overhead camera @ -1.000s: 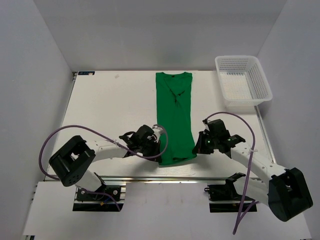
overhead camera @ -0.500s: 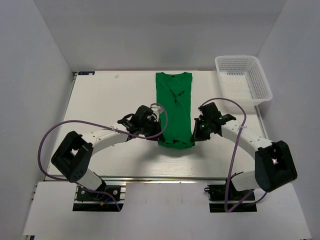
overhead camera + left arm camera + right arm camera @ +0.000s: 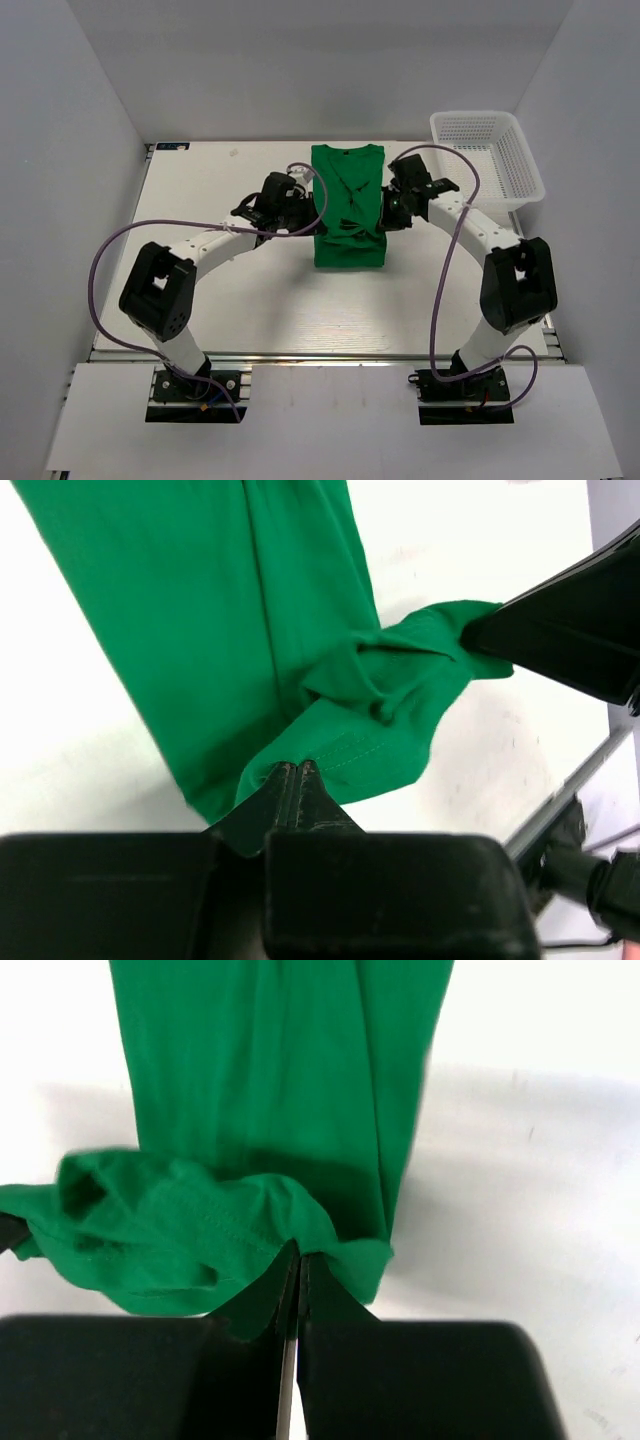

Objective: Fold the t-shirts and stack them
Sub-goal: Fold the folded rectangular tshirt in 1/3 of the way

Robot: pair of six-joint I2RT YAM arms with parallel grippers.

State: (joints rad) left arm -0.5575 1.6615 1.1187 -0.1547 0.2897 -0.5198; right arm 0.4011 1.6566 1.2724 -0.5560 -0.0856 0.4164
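While left fingers (image 3: 268, 798) and right fingers (image 3: 326, 1302) clench the t-shirt (image 3: 346, 178) hem, the basket (image 3: 486, 115) sits apart.

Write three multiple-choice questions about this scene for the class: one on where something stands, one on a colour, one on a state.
1. Where on the table does the white basket stand?
A. far right corner
B. near left corner
C. centre

2. What colour is the t-shirt?
A. red
B. green
C. blue

3. How are the left tool and the right tool?
A. both open, clear of the shirt
B. both shut on the shirt's hem
C. one open, one shut

Answers: 1 A, the top view shows it at the far right corner; 2 B, the fabric is bright green in every view; 3 B, each wrist view shows its tool closed, pinching stitched green fabric.
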